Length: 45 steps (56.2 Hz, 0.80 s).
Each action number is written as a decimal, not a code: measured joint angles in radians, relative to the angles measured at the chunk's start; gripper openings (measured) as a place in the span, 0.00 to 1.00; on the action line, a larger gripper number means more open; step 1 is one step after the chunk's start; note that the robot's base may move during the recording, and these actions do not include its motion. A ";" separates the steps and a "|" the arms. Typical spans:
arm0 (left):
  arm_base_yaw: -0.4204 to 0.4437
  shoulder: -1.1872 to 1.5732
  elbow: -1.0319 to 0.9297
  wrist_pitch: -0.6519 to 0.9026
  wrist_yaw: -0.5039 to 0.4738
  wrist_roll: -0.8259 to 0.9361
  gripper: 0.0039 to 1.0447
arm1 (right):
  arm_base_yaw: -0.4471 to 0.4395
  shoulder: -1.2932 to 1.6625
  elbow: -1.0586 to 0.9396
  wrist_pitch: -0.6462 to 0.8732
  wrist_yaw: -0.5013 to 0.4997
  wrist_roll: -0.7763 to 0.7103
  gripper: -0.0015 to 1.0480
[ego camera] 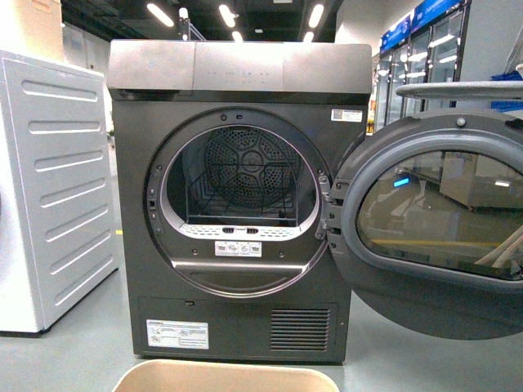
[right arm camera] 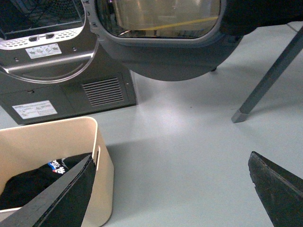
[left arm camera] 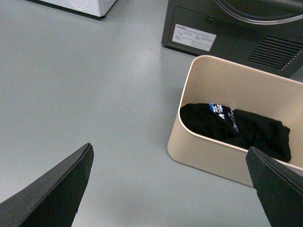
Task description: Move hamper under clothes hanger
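Note:
The beige hamper (ego camera: 226,377) stands on the floor right in front of the dark grey dryer (ego camera: 237,196); only its far rim shows in the front view. In the left wrist view the hamper (left arm camera: 213,146) holds black clothes (left arm camera: 236,127); in the right wrist view the hamper (right arm camera: 102,170) shows a handle slot. My left gripper (left arm camera: 173,189) is open and empty, above the floor beside the hamper. My right gripper (right arm camera: 173,194) is open and empty on the hamper's other side. One slanted grey leg of the clothes hanger (right arm camera: 270,80) stands to the right; its bar is out of view.
The dryer's round door (ego camera: 433,220) is swung open to the right, over the floor between hamper and hanger leg. A white appliance (ego camera: 49,188) stands at the left. Grey floor (right arm camera: 189,142) lies around the hamper. Glass fridges (ego camera: 425,49) stand at the back right.

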 joint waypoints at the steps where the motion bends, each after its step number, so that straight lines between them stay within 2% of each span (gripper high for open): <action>1: 0.010 0.048 0.018 0.027 0.004 0.000 0.94 | 0.000 0.056 0.015 0.040 -0.008 0.003 0.92; 8: 0.035 0.338 0.147 0.179 0.045 0.008 0.94 | 0.011 0.409 0.142 0.247 -0.060 0.008 0.92; 14: 0.044 0.564 0.251 0.267 0.066 0.039 0.94 | 0.032 0.657 0.271 0.306 -0.093 0.019 0.92; 26: 0.023 1.098 0.547 0.343 0.082 0.136 0.94 | 0.119 1.155 0.571 0.275 -0.100 0.019 0.92; 45: -0.013 1.432 0.734 0.386 0.087 0.111 0.94 | 0.186 1.581 0.887 0.181 -0.074 0.019 0.92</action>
